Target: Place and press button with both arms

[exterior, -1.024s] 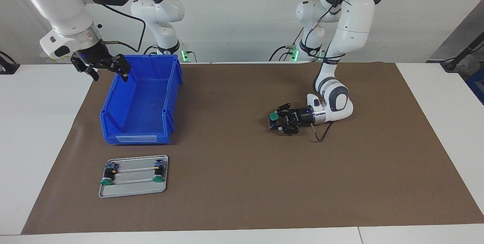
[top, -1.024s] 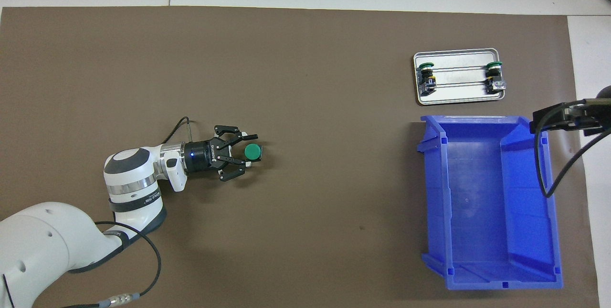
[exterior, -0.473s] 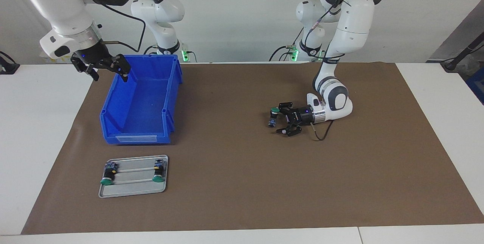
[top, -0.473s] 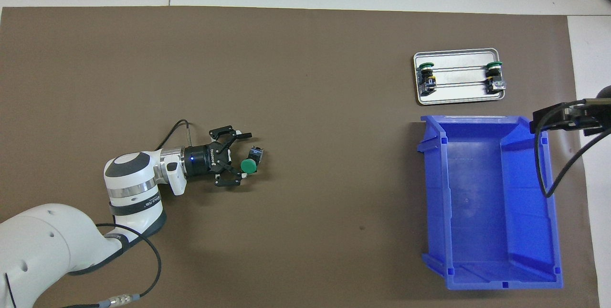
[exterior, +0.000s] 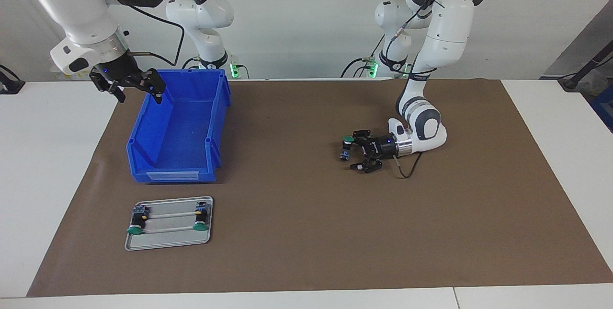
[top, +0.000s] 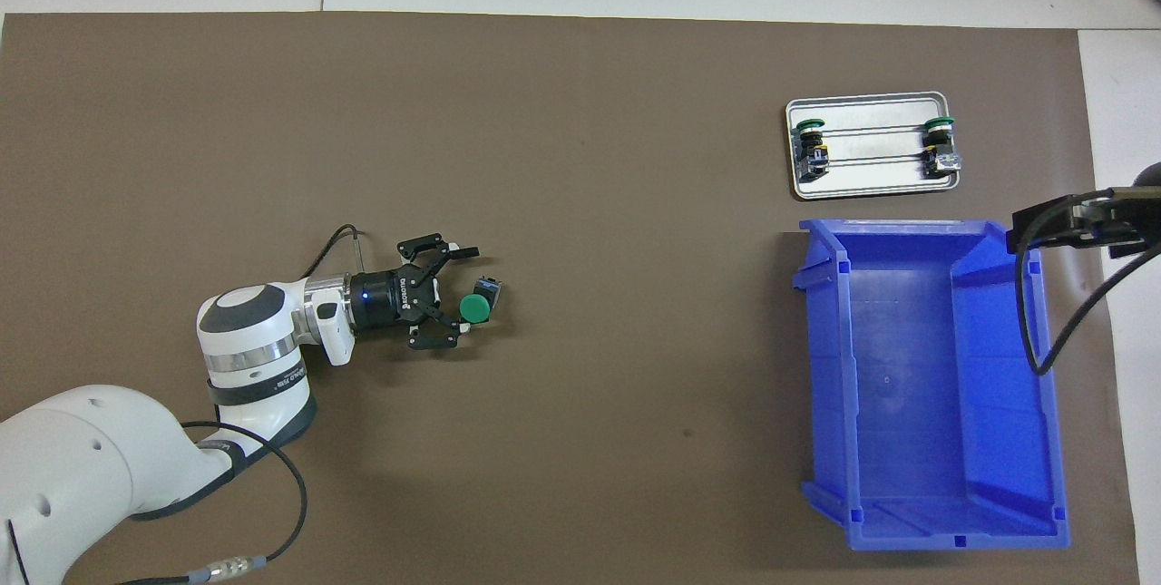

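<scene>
A green-capped button [exterior: 345,148] sits on the brown mat between the spread fingers of my left gripper [exterior: 350,154], close to one fingertip. In the overhead view the button [top: 477,302] looks tilted, its cap toward the gripper [top: 467,291]. The left gripper lies low over the mat, open; I cannot tell if a finger touches the button. My right gripper [exterior: 136,91] hangs open and empty over the blue bin's wall at the right arm's end; its edge shows in the overhead view [top: 1070,227]. The right arm waits.
A blue bin [exterior: 218,108], also in the overhead view [top: 907,227], stands empty. Farther from the robots, a metal tray [exterior: 167,242], which also shows in the overhead view [top: 866,189], holds two more buttons [exterior: 136,225] [exterior: 201,220]. The brown mat [exterior: 297,227] covers the table.
My left gripper has opened and let go of the button, which went from cap-up in its fingers to tilted on the mat. The gripper has turned a little. The right arm has not moved.
</scene>
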